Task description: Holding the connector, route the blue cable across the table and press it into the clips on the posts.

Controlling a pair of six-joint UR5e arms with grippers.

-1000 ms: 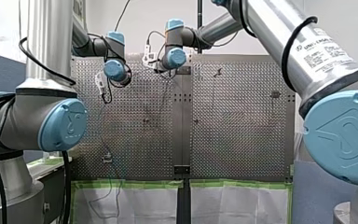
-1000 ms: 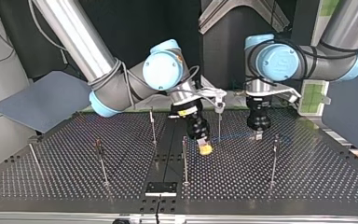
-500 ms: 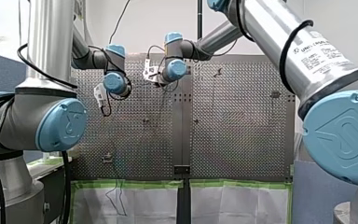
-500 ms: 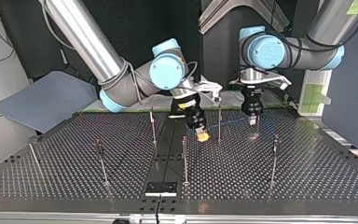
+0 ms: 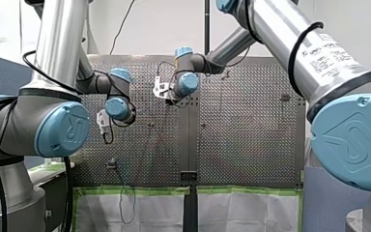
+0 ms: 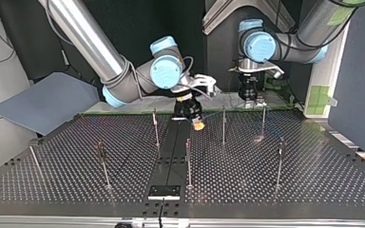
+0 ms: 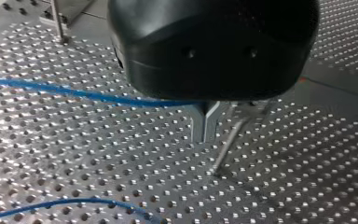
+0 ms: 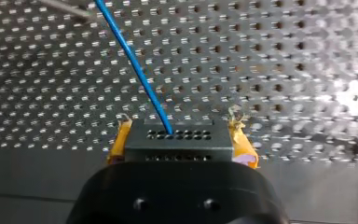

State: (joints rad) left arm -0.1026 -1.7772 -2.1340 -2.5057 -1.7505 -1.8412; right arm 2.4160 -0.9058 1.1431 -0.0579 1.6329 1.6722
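Note:
In the right wrist view, my right gripper (image 8: 182, 142) has its yellow pads (image 8: 120, 137) shut on a black connector (image 8: 177, 137). The blue cable (image 8: 135, 65) leaves the connector's face and runs ahead over the perforated table. The top view shows that gripper (image 6: 197, 125) low over the table's far middle. My left gripper (image 6: 250, 100) hangs further right near the far edge. In the left wrist view its metal fingers (image 7: 205, 125) are pressed together where the blue cable (image 7: 74, 92) reaches them. A second stretch of cable (image 7: 65, 204) lies on the table below.
Several thin posts stand on the table (image 6: 313, 180), among them one (image 6: 224, 124) between the grippers, one (image 6: 264, 118) by my left gripper and one (image 6: 156, 128) left of my right gripper. A grey sheet (image 6: 43, 102) lies beyond the table's left corner. A thin post (image 7: 226, 147) stands beside my left fingers.
In the top view both grippers have drawn back towards the table's far edge and shifted left. The right one carries the connector. The cable between them now lies further back.

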